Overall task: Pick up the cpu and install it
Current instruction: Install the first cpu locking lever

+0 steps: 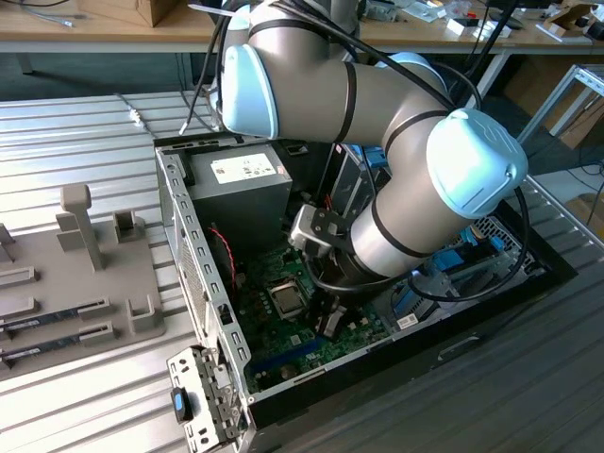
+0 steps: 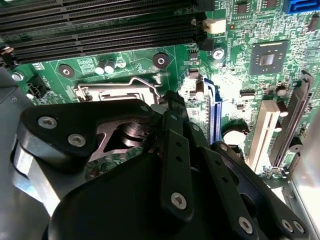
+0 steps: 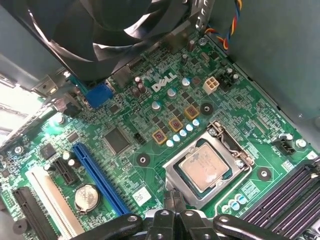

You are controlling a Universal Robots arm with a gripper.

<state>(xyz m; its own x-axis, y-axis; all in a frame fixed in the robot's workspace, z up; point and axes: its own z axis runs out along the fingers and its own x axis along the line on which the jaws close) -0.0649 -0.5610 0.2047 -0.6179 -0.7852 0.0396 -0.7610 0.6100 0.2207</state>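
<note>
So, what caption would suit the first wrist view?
The cpu sits in the motherboard socket, gripper close by.

Green motherboard (image 3: 150,125), power supply (image 1: 241,184), black fan (image 3: 125,25)

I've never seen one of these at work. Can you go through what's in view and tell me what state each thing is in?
computer case, open, side panel off.
cpu, lying flat in its socket.
memory slots, empty.
blue card slot, empty.
coin battery, seated in its holder.
gripper, hanging inside the case beside the socket, not touching the cpu.
</note>
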